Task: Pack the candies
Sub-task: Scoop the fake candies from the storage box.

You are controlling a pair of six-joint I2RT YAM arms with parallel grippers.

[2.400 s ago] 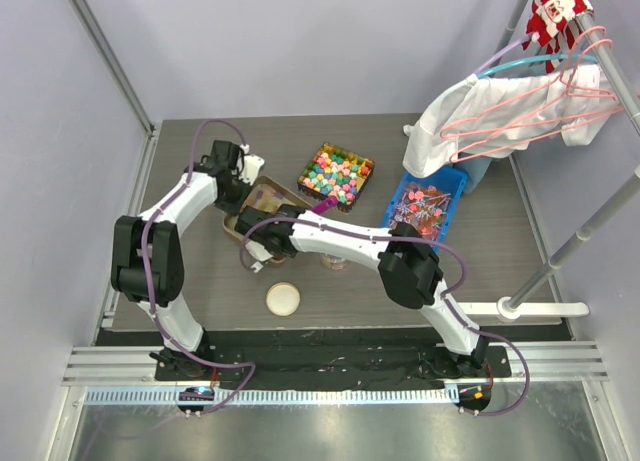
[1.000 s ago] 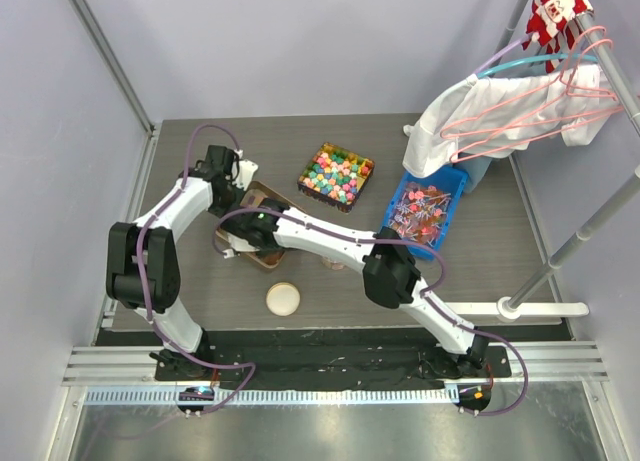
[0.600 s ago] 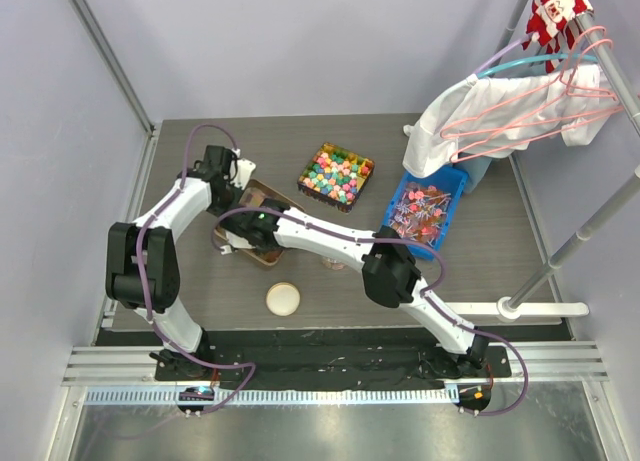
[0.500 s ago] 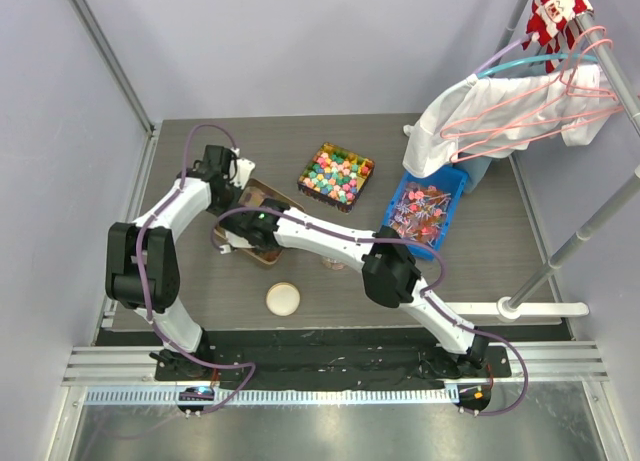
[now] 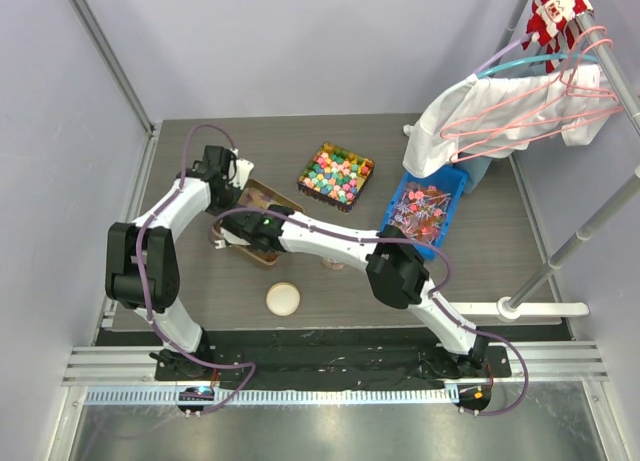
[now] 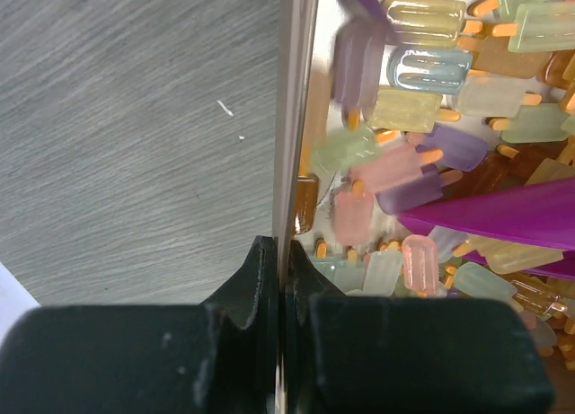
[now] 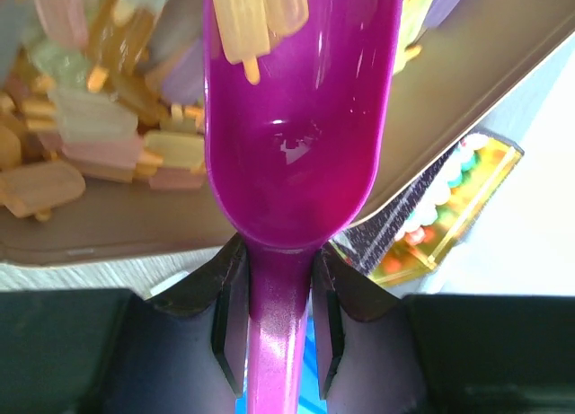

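Observation:
The candies [image 6: 404, 109] are small popsicle-shaped gummies in pale pink, yellow, green and purple, heaped in a shallow brown tray [image 5: 258, 195]. My left gripper [image 6: 281, 248] is shut on the tray's thin rim [image 6: 292, 118]; from above this gripper [image 5: 236, 181] sits at the tray's far left side. My right gripper [image 7: 278, 261] is shut on the handle of a purple scoop [image 7: 301, 145]. The scoop's bowl reaches into the candies [image 7: 90, 118], with two yellow pieces in it. From above, the right gripper [image 5: 238, 239] is over the tray's near right part.
A gold-edged box of bright multicoloured sweets [image 5: 336, 173] stands behind the tray. A blue bin [image 5: 425, 206] of wrapped items is at the right, under hanging clothes [image 5: 510, 111]. A round pale lid [image 5: 283, 298] lies near the front edge. A white post [image 5: 520, 306] stands at the right.
The right gripper has shifted a little to the left with the scoop, further into the tray. The left gripper has kept its hold on the rim.

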